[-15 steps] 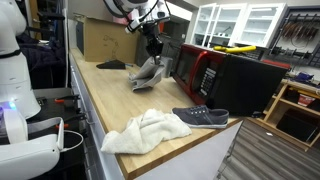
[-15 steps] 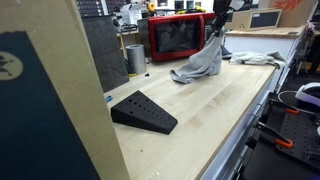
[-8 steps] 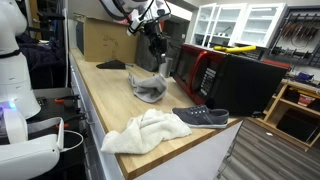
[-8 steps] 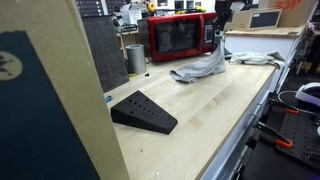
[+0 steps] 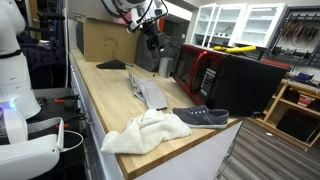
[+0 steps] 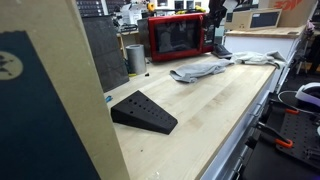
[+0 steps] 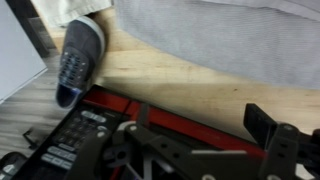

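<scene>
Two exterior views, gripper [image 5: 152,45]: hangs over the table [image 5: 100,105] beside the red microwave [image 5: 203,72], carrying nothing.
Exterior view, grey cloth [image 5: 150,90]: flat on the wood, below the gripper and apart from it; white towel [image 5: 145,130] and shoe [image 5: 200,117] lie nearer the edge.
Exterior view, far side: grey cloth [image 6: 200,71] spread before the red microwave; black wedge [image 6: 143,110] well apart.
Wrist view, jaws: wide, nothing between them (grey cloth at the top edge).
Step, as judged: cloth set down, release done.
Next move calls for: clearing upward, or descending onto a raised fold to regrasp.
</scene>
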Robot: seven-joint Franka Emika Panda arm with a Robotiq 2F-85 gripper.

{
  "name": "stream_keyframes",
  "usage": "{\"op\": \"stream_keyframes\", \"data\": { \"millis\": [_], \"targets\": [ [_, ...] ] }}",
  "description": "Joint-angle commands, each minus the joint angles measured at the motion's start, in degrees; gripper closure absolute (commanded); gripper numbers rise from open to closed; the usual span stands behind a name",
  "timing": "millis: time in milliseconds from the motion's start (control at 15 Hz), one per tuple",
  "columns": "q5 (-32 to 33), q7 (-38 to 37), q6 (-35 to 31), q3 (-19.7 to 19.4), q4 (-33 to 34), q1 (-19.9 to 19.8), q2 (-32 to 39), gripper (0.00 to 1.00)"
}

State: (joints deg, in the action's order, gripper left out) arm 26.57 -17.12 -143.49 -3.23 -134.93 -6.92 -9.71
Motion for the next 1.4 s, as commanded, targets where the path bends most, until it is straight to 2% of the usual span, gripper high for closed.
{"op": "stream_keyframes", "data": {
  "millis": [0,200,333,533,733,1133,1200,1267,1333],
  "targets": [
    [-15.87,9.5,-2.89,-0.06,0.63,3.95,3.89,0.0],
    [-30.93,22.07,-1.04,0.52,2.42,7.41,8.42,0.0],
    [-36.28,28.71,1.9,1.49,4.4,8.14,11.4,0.0],
    [-35.79,32.09,5.73,2.97,7.35,7.76,15.41,0.0],
    [-33.08,30.4,9.69,3.33,9.73,7.4,18.34,0.0],
    [-34.23,30.42,13.26,4.31,11.05,7.24,23.21,0.0],
    [-33.89,30.41,13.06,4.43,10.82,7.25,23.96,0.25],
    [-33.88,30.62,12.85,4.64,10.68,7.19,24.52,0.26],
    [-33.76,30.78,12.31,4.82,10.48,7.17,24.89,0.32]
  ]
}}
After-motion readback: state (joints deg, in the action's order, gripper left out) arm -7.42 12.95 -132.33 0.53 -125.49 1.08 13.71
